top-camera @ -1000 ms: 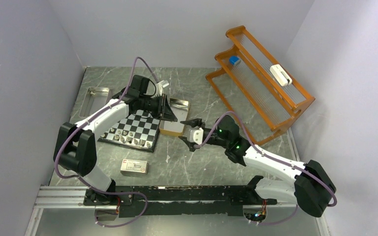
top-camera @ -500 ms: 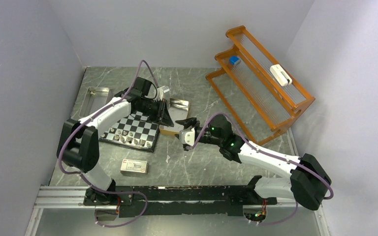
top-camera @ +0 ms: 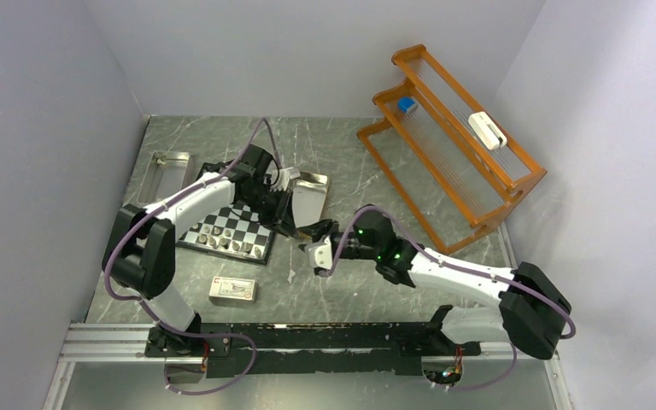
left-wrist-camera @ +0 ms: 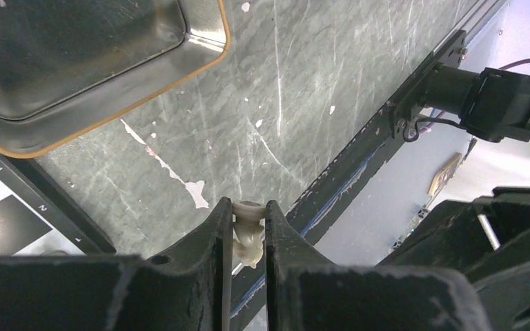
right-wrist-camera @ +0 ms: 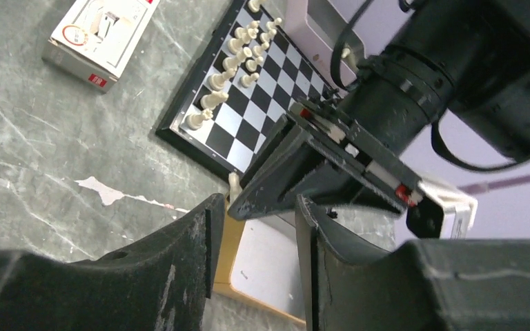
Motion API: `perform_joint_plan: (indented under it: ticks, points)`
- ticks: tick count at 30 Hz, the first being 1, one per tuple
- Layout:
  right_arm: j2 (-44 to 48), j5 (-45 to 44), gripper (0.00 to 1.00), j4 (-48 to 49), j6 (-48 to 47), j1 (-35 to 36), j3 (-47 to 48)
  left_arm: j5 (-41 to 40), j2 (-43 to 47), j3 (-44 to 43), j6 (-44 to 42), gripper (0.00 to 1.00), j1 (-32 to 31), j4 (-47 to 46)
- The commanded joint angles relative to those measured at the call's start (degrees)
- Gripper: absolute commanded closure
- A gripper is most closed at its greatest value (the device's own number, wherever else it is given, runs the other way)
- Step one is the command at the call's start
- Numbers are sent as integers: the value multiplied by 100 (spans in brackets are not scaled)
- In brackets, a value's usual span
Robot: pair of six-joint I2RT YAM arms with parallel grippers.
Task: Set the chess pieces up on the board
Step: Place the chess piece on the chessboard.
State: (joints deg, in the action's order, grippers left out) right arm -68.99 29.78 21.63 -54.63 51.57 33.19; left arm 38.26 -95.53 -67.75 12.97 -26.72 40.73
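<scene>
Tabletop (left-wrist-camera: 303, 103): pawn (left-wrist-camera: 248, 243), perhaps, in left tool (left-wrist-camera: 248, 214)

The board (top-camera: 226, 232) lies left of centre on the table (top-camera: 342, 145), with chess pieces (top-camera: 222, 243) along its lower edge. A tray (top-camera: 320, 181) sits just right of it, a carton (top-camera: 233, 289) lies below, and a rack (top-camera: 453, 145) stands at upper right.

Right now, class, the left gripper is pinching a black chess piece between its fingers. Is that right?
Not quite. The piece pinched in the left gripper is pale, not black. The left wrist view shows it clamped between the two fingers.
</scene>
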Motion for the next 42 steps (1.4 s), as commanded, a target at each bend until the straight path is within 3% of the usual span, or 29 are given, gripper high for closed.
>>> perform_joint_plan:
  ticks: [1,11,21,34,42]
  points:
    - [-365,-360,52,-780,-868,338,565,-143,52,16,295,91,-107,-3]
    - [-1161,-1891,50,-2088,-1658,1150,1294,-151,-77,-52,514,90,-267,-32]
    - [-1603,-2893,52,-2067,-1537,1321,1566,-258,-54,-134,452,92,-290,149]
    - [-1941,-3477,64,-2011,-1518,1321,1665,-235,186,8,584,93,-298,102]
    - [-2075,-3730,78,-1864,-1661,1320,1559,-151,278,119,554,93,-299,115]
